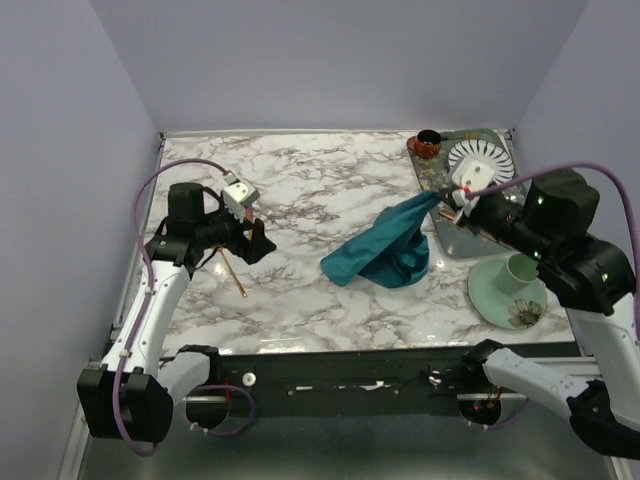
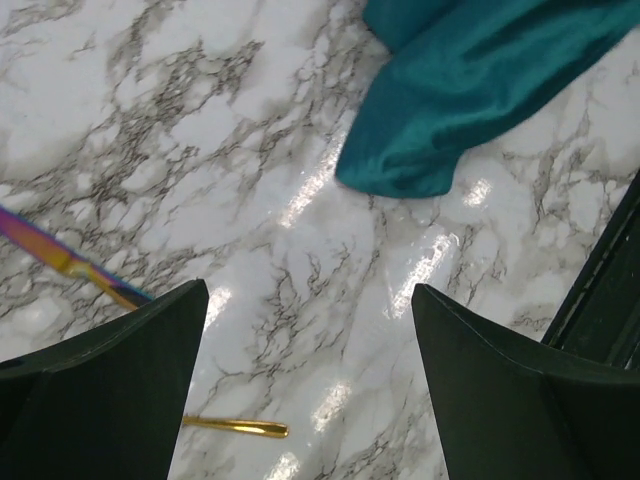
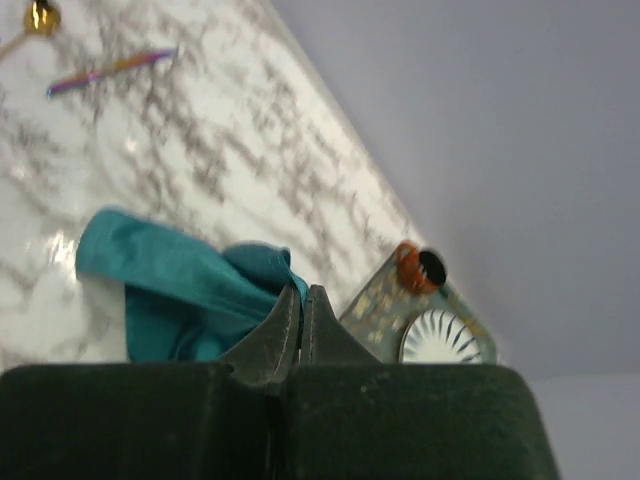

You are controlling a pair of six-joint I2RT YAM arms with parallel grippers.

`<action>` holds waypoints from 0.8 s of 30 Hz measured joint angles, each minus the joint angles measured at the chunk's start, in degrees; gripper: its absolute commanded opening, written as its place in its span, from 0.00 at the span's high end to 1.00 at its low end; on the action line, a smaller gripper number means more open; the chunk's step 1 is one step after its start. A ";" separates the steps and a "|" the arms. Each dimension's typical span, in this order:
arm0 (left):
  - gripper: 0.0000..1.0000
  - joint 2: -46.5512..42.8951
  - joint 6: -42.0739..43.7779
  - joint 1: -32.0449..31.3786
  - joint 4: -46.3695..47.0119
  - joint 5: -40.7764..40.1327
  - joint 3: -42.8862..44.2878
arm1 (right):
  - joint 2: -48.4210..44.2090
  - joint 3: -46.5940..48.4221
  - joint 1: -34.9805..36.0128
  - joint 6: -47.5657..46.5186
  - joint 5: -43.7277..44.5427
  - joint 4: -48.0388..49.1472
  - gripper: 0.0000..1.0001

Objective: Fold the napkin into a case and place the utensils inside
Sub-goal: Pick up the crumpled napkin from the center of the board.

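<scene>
The teal napkin [image 1: 385,250] lies bunched on the marble table right of centre, one corner lifted up to the right. My right gripper [image 1: 443,197] is shut on that corner; the wrist view shows the cloth [image 3: 190,290] pinched between the closed jaws [image 3: 304,298]. My left gripper [image 1: 255,243] is open and empty above the table's left part. The gold utensil [image 1: 232,271] lies just below it, its handle end showing in the left wrist view [image 2: 235,427]. The purple-rainbow utensil [image 2: 70,262] lies beside the left finger, also seen far off in the right wrist view [image 3: 110,70]. No folded case shows.
A patterned tray [image 1: 450,215] at the back right holds a white ribbed plate [image 1: 480,160] and a small orange-brown cup [image 1: 427,143]. A pale green saucer with a cup [image 1: 508,290] stands at the front right. The black front rail [image 2: 605,290] runs along the near edge.
</scene>
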 measured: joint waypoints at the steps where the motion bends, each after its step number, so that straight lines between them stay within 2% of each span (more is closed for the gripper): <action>1: 0.07 0.83 1.51 -1.27 -0.07 0.11 0.00 | -3.15 -4.31 0.00 -0.37 0.79 -0.28 0.99; 5: 0.09 4.81 7.80 -8.90 -0.39 -0.70 -0.02 | -15.02 -19.41 0.00 -1.66 5.42 -4.61 0.99; 10: 0.13 13.88 12.83 -18.47 0.22 -2.67 2.40 | -23.21 -22.25 0.00 -1.95 11.91 -7.82 0.99; 13: 0.11 23.74 14.25 -23.76 2.14 -5.25 9.29 | -27.32 -22.23 0.00 -2.51 14.03 -9.03 0.99; 16: 0.04 32.17 14.32 -27.32 3.54 -7.19 17.35 | -28.76 -22.14 0.00 -3.34 14.53 -11.67 0.99; 19: 0.04 44.89 14.45 -30.75 5.75 -8.50 31.34 | -28.06 -21.92 0.00 -3.85 14.51 -16.31 0.99; 24: 0.05 56.35 16.63 -35.15 5.79 -9.33 43.95 | -26.49 -21.90 0.00 -3.91 14.51 -21.55 0.99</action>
